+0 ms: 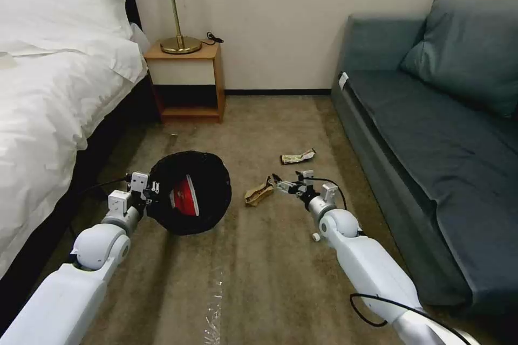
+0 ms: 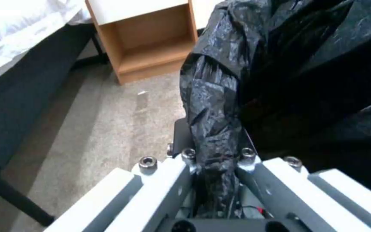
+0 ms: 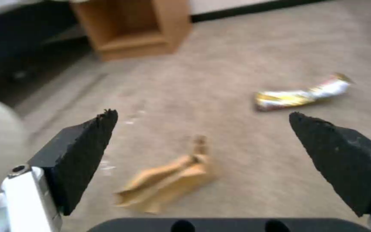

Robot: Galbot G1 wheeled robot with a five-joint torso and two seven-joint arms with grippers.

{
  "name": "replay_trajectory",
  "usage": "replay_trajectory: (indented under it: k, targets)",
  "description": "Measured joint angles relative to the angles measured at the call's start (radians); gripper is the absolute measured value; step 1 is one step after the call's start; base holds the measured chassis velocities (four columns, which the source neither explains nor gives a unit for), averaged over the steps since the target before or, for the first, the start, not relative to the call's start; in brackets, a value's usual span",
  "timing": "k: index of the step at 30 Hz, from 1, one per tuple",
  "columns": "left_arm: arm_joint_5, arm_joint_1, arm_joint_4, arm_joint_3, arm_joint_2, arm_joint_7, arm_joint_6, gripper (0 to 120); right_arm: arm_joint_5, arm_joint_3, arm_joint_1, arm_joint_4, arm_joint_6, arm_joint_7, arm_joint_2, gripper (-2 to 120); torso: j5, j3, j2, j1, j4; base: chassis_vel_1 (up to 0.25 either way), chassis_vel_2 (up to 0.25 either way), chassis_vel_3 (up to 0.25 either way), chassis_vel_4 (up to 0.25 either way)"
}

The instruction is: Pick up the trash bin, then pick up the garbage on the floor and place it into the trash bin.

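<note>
My left gripper [image 1: 152, 190] is shut on the rim of the trash bin [image 1: 208, 178] and holds it off the carpet, its black-bagged mouth tilted toward me. A red-and-white carton [image 1: 185, 195] lies inside it. In the left wrist view the fingers [image 2: 185, 180] pinch the black bag liner [image 2: 217, 129]. My right gripper [image 1: 279, 183] hangs open well above a brown paper scrap [image 1: 258, 193]. That scrap [image 3: 168, 182] lies on the carpet, seen between the black fingertips [image 3: 87, 145]. A yellow foil wrapper [image 1: 297, 157] lies farther off toward the wall; in the right wrist view the wrapper [image 3: 301, 95] is beyond the scrap.
A bed [image 1: 48, 102] with white covers runs along my left. A wooden nightstand [image 1: 186, 83] with a brass lamp [image 1: 175, 5] stands against the back wall. A grey-blue sofa [image 1: 431, 135] lines my right. Open carpet lies between them.
</note>
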Motion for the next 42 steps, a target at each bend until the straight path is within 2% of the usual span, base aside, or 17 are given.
replay_trajectory:
  k: [3,9,15,21,25,31,42]
  targets:
    - [0.002,-0.004,0.006,0.006,0.0,0.009,-0.005,1,-0.016,0.039,0.004,-0.041,-0.001,0.015,0.001,100,-0.0004,0.0,0.0,0.0,-0.001,0.0,0.0,0.0,0.0]
    - [0.008,0.01,0.007,-0.002,0.007,0.013,-0.016,1,-0.074,0.113,0.044,-0.185,0.0,0.071,0.027,100,-0.0002,0.0,0.0,0.0,0.0,0.0,0.0,0.0,0.0]
    - [0.024,0.01,0.014,-0.005,0.004,0.013,-0.027,1,-0.133,0.149,0.069,-0.306,-0.003,0.118,0.049,100,-0.0002,0.0,0.0,0.0,-0.0005,0.0,0.0,0.0,0.0]
    - [0.038,0.011,0.03,-0.002,-0.008,0.016,-0.035,1,-0.26,0.2,0.09,-0.4,-0.037,0.201,0.08,100,-0.0002,0.0,0.0,0.0,-0.0003,0.0,0.0,0.0,0.0]
    - [0.04,0.01,0.034,0.002,-0.007,0.021,-0.039,1,-0.303,0.216,0.069,-0.364,-0.099,0.274,0.08,100,-0.0003,0.0,0.0,0.0,-0.0003,0.0,0.0,0.0,0.0]
    - [0.038,0.006,0.038,0.002,0.0,0.03,-0.042,1,-0.296,0.215,0.028,-0.298,-0.182,0.373,0.076,100,-0.0001,0.0,0.0,0.0,-0.0003,0.0,0.0,0.0,0.0]
    - [0.027,0.008,0.05,-0.002,0.016,0.041,-0.051,1,-0.219,0.214,-0.021,-0.252,-0.247,0.414,0.091,100,-0.0003,0.0,0.0,0.0,-0.0003,0.0,0.0,0.0,0.0]
